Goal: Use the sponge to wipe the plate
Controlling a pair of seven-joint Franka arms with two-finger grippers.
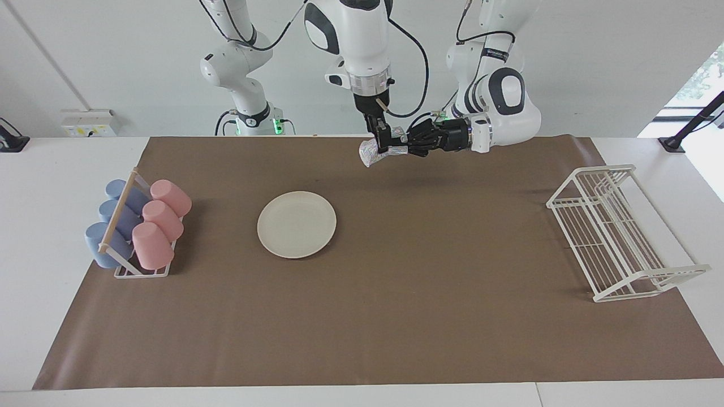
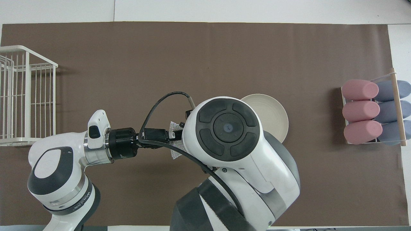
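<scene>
Held in mid-air, the sponge [image 1: 370,152] is pinched by the closed left gripper [image 1: 408,144]; the right gripper [image 1: 383,144] is set on it from above, its grip unclear. Silvery, crinkled mesh is seen: judged light, soft, best taken by its bulk. Well below lies the cream plate [image 1: 296,224].

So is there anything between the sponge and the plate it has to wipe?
Nothing visible. The sponge hangs in the air where the left gripper and the right gripper meet. Only bare brown mat lies between there and the plate.
</scene>
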